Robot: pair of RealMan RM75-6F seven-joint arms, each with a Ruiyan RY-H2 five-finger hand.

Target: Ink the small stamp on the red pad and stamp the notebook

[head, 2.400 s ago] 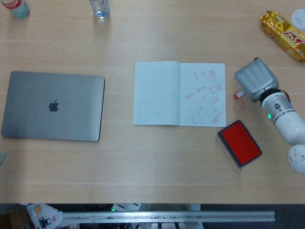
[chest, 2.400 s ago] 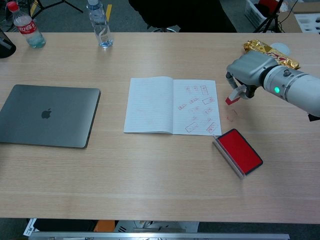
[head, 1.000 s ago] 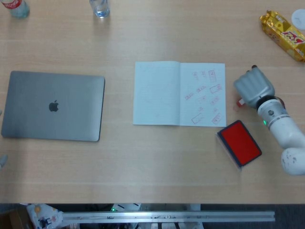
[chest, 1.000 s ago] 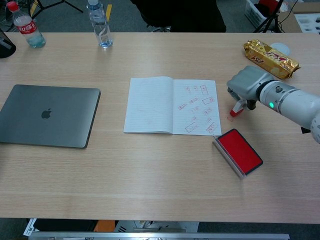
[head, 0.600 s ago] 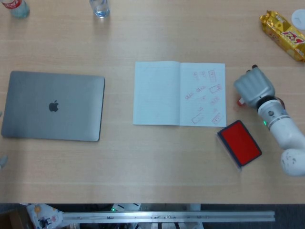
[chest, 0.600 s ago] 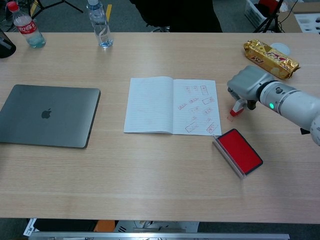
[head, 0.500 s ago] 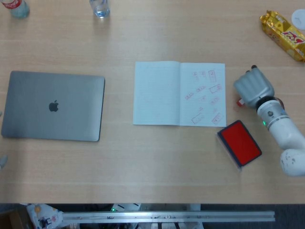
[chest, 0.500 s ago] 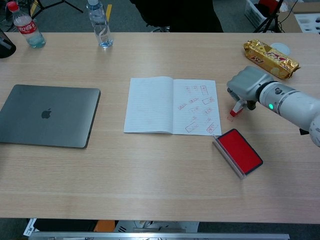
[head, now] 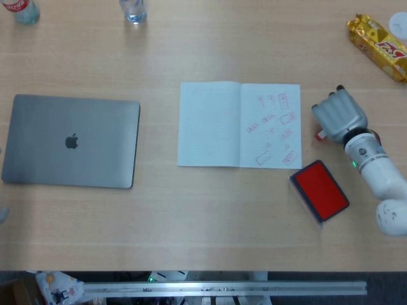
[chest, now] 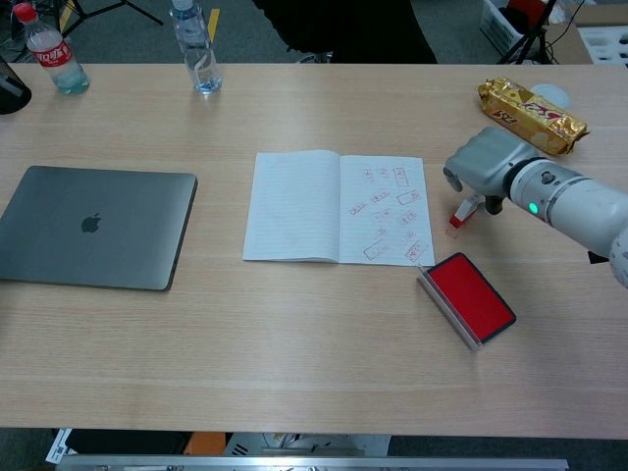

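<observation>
- Nearest the robot on the right side of the table, the red pad lies open, red face up, turned at an angle, with its clear lid edge along its left side.
- Just beyond the pad, the right hand hangs low over the table with its fingers opened away from the small stamp; the stamp's red-and-white body sticks out below the fingers, tilted, with its lower end at or just above the wood. From the head view only a bit of red shows at the edge of the hand.
- Beside the hand, toward the middle of the table, the notebook lies open and flat; its right page bears many red stamp marks and its left page is plain.
- Far off on the left side sits a closed grey laptop.
- At the far edge stand two bottles, and at the far right lies a gold snack packet.
- A bit of the left hand shows at the left edge of the head view.
</observation>
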